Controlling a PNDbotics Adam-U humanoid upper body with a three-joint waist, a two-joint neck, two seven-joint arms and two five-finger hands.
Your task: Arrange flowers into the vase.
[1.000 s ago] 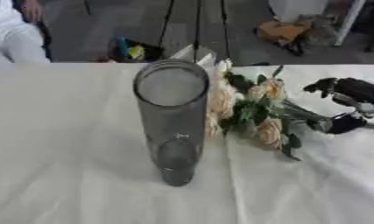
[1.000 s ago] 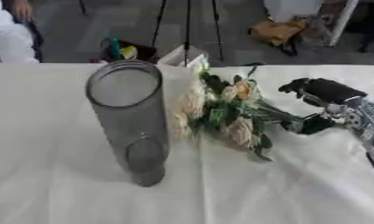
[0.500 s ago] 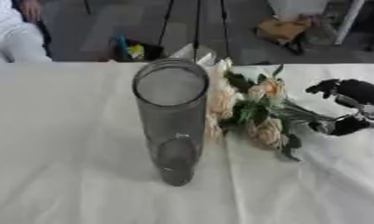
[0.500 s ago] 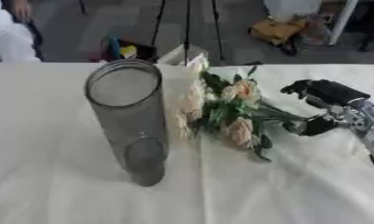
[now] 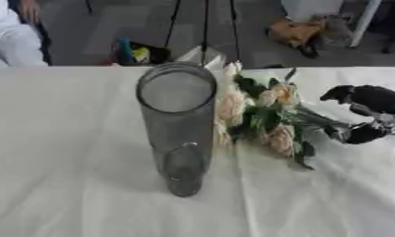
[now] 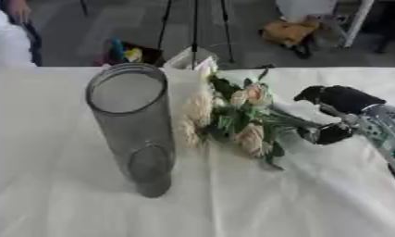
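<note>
One bouquet (image 6: 232,118) lay on table (image 6: 63,194) beside upright vase (image 6: 135,125), blooms toward it. Right hand (image 6: 334,115) open at stem ends. Best lift stems-down, high over rim.

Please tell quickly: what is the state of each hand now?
Left hand: not in view.
Right hand: fingers open at the stem ends of the flower bunch lying on the table beside the vase.

Both views look down from the robot's head onto the table (image 5: 63,139), facing forward toward the far edge and the floor beyond. They sit side by side, close to the work. Both share the vase (image 5: 177,125), flowers (image 6: 229,118) and right hand (image 6: 338,113); the right eye view shows everything shifted leftward.
</note>
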